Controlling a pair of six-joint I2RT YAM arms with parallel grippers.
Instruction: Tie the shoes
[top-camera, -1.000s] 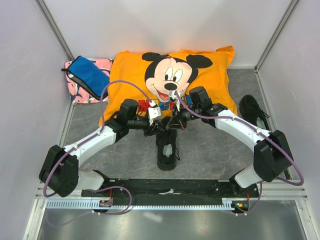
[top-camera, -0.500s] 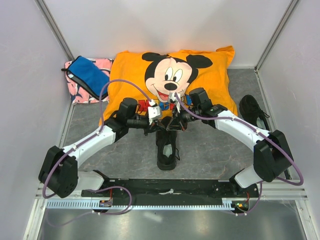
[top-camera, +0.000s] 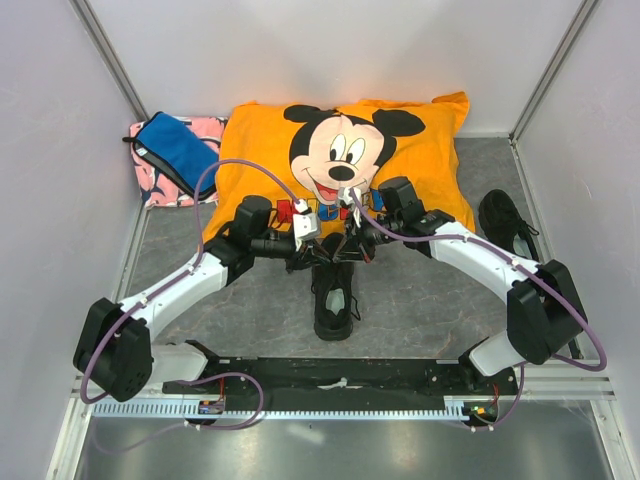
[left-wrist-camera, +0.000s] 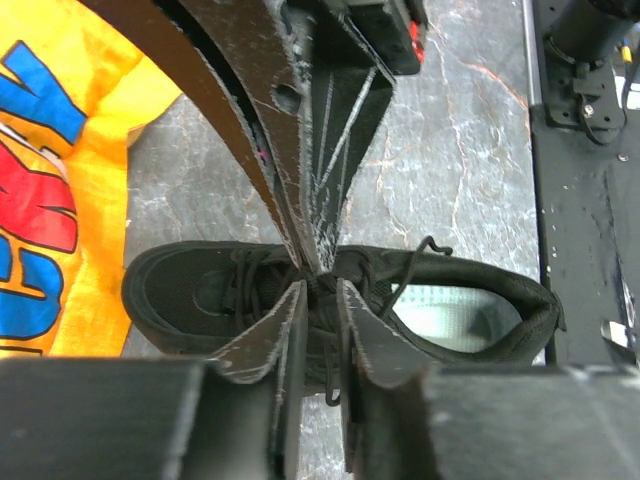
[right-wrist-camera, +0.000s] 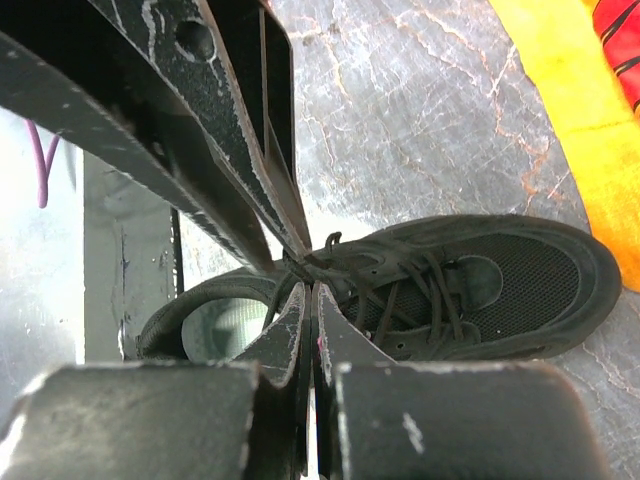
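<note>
One black shoe (top-camera: 335, 300) lies in the middle of the floor, toe toward the pillow, its grey insole showing (left-wrist-camera: 450, 310). Both grippers meet over its laces (right-wrist-camera: 440, 290). My left gripper (left-wrist-camera: 322, 290) stands narrowly open, and a lace loop hangs in the slot between its fingers. My right gripper (right-wrist-camera: 312, 288) is shut, its tips pressed into the laces near the tongue; whether a strand is pinched does not show. From above, the left gripper (top-camera: 318, 252) and right gripper (top-camera: 338, 250) sit tip to tip. The second shoe (top-camera: 508, 225) lies apart at the right wall.
A large orange Mickey pillow (top-camera: 420, 150) lies right behind the shoe, its edge under both wrists. A blue pouch (top-camera: 175, 150) rests on a pink cloth (top-camera: 155, 190) at the back left. White walls close in on three sides.
The left arm's elbow has drifted slightly left and its wrist has shifted a little over the laces. The right arm and the shoe look unmoved.
</note>
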